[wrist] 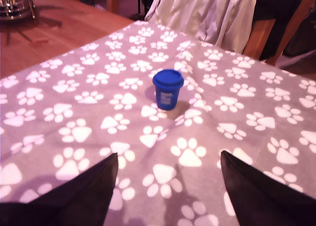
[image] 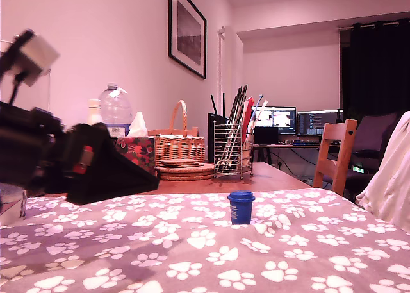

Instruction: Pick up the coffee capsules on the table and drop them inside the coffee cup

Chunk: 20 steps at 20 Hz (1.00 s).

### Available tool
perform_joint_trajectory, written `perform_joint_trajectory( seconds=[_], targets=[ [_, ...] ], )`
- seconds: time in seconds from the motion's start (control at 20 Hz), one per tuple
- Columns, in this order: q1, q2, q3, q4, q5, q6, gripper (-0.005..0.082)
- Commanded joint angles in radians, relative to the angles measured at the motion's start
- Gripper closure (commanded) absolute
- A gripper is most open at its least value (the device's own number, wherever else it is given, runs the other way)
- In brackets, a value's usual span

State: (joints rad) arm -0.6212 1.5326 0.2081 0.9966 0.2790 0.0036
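A small dark-blue coffee capsule (image: 241,208) stands upright on the grey paw-print cloth (image: 192,254), wide rim up, with a pale marking on its side. In the wrist view the capsule (wrist: 168,90) sits ahead of my gripper (wrist: 169,159), roughly centred between the two dark fingertips (wrist: 101,186) and well apart from them. The gripper is open with nothing between its fingers. In the exterior view my gripper (image: 144,177) hangs low at the left, its tip aimed toward the capsule. The coffee cup is out of view.
At the back of the wooden table (image: 269,177) stand a wire utensil holder (image: 232,149), a wicker basket (image: 179,142) behind stacked coasters (image: 184,170), a tissue box (image: 136,149) and a water bottle (image: 115,110). A wooden chair (image: 336,152) and a pale garment (wrist: 207,13) border the far edge.
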Motion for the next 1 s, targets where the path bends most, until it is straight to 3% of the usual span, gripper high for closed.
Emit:
perform_joint_trajectory(
  seconds=[0.0,0.95],
  targets=[
    [-0.004,0.042,0.034,0.005,0.001,0.005,0.0166],
    [-0.036,0.305,0.279,-0.008,0.02,0.009,0.0166]
  ],
)
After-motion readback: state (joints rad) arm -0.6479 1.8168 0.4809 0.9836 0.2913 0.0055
